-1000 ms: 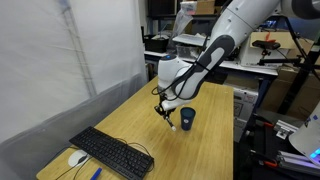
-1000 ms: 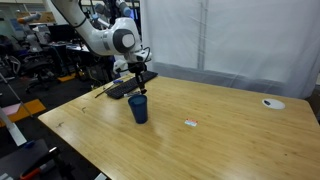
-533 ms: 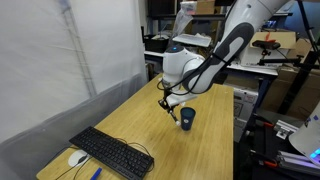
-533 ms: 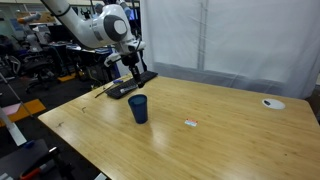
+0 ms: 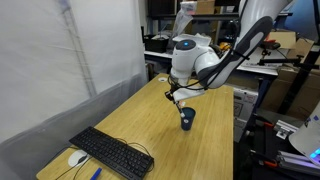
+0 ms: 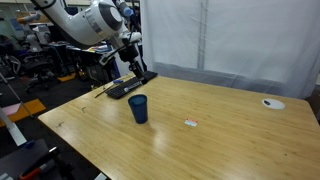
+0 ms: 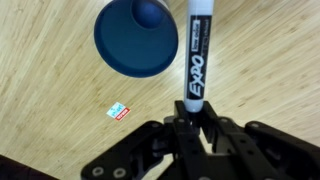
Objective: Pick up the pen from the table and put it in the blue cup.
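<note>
My gripper (image 7: 192, 118) is shut on a black and white Expo pen (image 7: 196, 55), which points away from the wrist. In the wrist view the blue cup (image 7: 137, 40) lies to the left of the pen, its open mouth facing the camera. In both exterior views the gripper (image 5: 176, 96) (image 6: 131, 62) is raised well above the table, higher than the blue cup (image 5: 187, 119) (image 6: 138, 108), which stands upright on the wooden table (image 6: 200, 130). The pen (image 5: 179, 106) shows as a small pale stick at the fingers.
A black keyboard (image 5: 110, 152) and a white round cover lie at one end of the table. A small red and white sticker (image 7: 119, 111) (image 6: 190, 123) lies on the wood near the cup. A white disc (image 6: 272, 103) lies at the far corner.
The arm has lifted the gripper with the pen upward and swung it toward the cup. The cup has not moved.
</note>
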Action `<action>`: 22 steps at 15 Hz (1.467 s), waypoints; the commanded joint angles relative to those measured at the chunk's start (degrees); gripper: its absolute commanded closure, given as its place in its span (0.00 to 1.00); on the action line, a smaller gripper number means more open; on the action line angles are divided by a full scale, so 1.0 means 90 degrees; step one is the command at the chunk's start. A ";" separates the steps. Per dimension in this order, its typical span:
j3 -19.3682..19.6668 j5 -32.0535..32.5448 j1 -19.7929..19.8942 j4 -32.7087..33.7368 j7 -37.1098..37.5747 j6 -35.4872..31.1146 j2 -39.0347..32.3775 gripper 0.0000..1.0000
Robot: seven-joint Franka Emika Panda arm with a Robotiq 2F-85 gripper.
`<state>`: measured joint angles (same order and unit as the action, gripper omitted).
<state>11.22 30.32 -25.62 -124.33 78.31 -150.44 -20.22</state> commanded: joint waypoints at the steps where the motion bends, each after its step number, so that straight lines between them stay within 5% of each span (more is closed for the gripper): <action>1: 0.0175 0.1416 -0.0133 -0.0367 0.1392 -0.0130 0.0389 0.95; 5: -0.0208 0.3306 0.0098 -0.0518 0.3262 0.0299 0.0681 0.95; 6: 0.0189 0.3522 -0.0332 -0.0613 0.3591 0.0317 0.0728 0.95; 7: 0.0164 0.3781 -0.0319 -0.0708 0.3911 0.0406 0.0792 0.95; 8: -0.0455 0.4136 0.0246 -0.0772 0.4273 0.0667 0.0874 0.95; 16: -0.1307 0.5147 0.1096 -0.1378 0.5733 0.1346 0.1052 0.95; 22: -0.1727 0.5674 0.1250 -0.1299 0.6428 0.1397 0.0872 0.95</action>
<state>-1.69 78.18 -16.02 -136.06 132.60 -139.59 -12.43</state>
